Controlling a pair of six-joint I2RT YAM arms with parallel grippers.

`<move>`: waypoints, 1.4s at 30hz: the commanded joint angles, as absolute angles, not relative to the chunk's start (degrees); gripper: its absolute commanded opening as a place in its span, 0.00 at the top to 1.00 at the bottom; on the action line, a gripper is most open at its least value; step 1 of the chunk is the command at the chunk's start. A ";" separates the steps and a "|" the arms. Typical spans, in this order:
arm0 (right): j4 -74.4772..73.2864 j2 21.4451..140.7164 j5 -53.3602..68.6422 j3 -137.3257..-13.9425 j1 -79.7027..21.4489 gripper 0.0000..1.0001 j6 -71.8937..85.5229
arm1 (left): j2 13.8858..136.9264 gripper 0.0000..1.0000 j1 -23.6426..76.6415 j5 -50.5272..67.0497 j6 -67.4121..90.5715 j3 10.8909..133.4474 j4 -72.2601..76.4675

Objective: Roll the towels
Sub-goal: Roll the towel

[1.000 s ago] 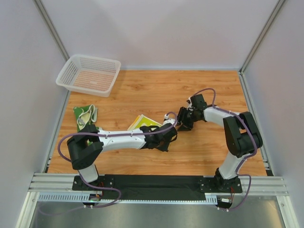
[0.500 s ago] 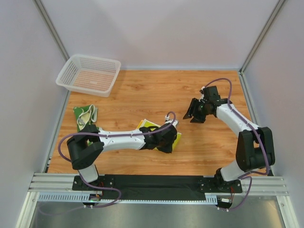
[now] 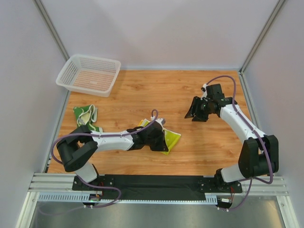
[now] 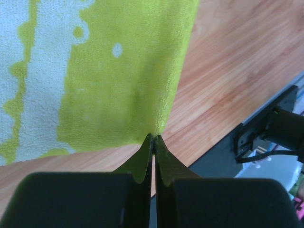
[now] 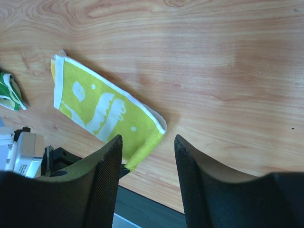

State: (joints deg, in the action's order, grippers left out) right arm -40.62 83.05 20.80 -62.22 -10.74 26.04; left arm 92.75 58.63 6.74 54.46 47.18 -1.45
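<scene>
Left gripper [image 4: 153, 137] has its jaws pressed together on one corner of the yellow-green towel [image 4: 123, 71], low over the wooden tabletop [image 3: 142, 90]. Well off to its right, the right gripper [image 3: 194, 115] hangs half spread, holding nothing. A white mesh basket [image 3: 89, 74] stands far beyond and to the left of the left gripper. The yellow-green towel lies mostly flat just ahead of the left gripper's tips, with the pinched corner raised. The cream-and-green towel [image 3: 85, 116] sits bunched well to that gripper's left.

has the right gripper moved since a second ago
Yes. The right gripper has drawn back to the right, farther from the white basket and slightly farther from the table's near edge.
</scene>
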 commanded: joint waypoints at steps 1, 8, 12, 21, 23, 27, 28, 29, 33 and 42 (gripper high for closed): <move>-40.96 81.83 22.94 -64.34 -10.81 0.51 24.52 | 89.12 1.00 57.57 8.88 58.00 44.92 5.36; -39.73 82.00 25.05 -63.98 -11.69 0.51 23.82 | 87.63 1.00 55.72 8.18 61.25 42.10 4.66; -39.03 82.18 26.54 -63.90 -13.27 0.51 23.20 | 87.63 1.00 54.76 6.60 63.45 40.26 2.91; -37.45 82.53 29.34 -63.28 -15.02 0.52 22.94 | 88.24 1.00 53.00 6.07 64.77 38.50 1.50; -34.99 82.27 32.58 -61.97 -15.99 0.55 23.29 | 88.94 1.00 52.65 5.80 64.95 38.58 0.97; -29.02 81.47 36.47 -57.23 -18.80 0.77 24.87 | 90.96 1.00 52.03 6.77 64.69 39.02 0.27; -26.92 81.82 36.74 -55.39 -19.42 0.85 25.22 | 91.31 1.00 51.94 6.68 64.69 39.20 0.18; -25.85 82.17 37.26 -54.59 -20.82 0.88 25.75 | 92.10 1.00 51.68 6.85 64.60 39.29 0.26; -19.79 85.07 39.37 -50.90 -23.02 1.00 27.51 | 93.77 1.00 51.33 7.64 64.25 39.81 0.26; -13.02 90.17 41.04 -45.89 -26.28 1.00 30.05 | 95.71 1.00 51.06 7.12 63.63 41.75 -4.30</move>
